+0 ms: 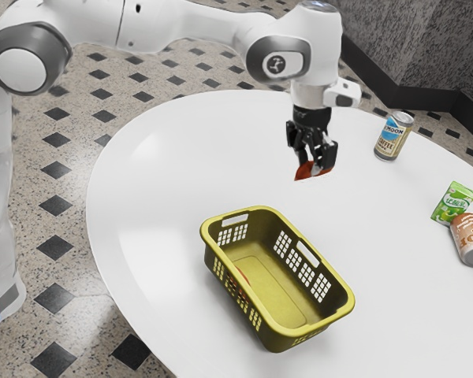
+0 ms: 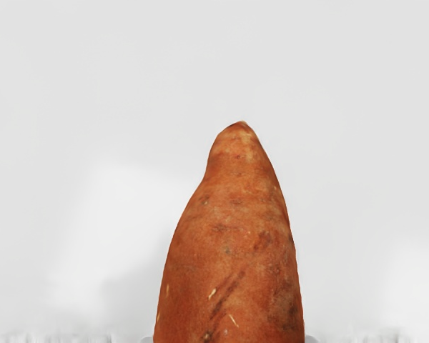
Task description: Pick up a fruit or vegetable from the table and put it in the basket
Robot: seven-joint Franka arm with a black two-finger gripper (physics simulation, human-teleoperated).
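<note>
While gripper [image 1: 316, 164] pinches yam [image 2: 232, 250] high, outside basket [image 1: 276, 295] — likely firm, fairly heavy — mid-body hold should suit.

An indoor room, perhaps a lobby or café; the exact kind is unclear. The speckled stone floor [image 1: 75, 157] with dark diamond insets [image 1: 56, 205], mottled grey wall [image 1: 410, 39], black skirting [image 1: 426, 96] and round white worktop [image 1: 181, 157] suggest a public space.

Going partly unseen
The wrist view is cutting off the sweet potato [image 2: 232, 250]; the basket [image 1: 273, 339] is mostly hiding a red thing [image 1: 243, 276] inside.
</note>
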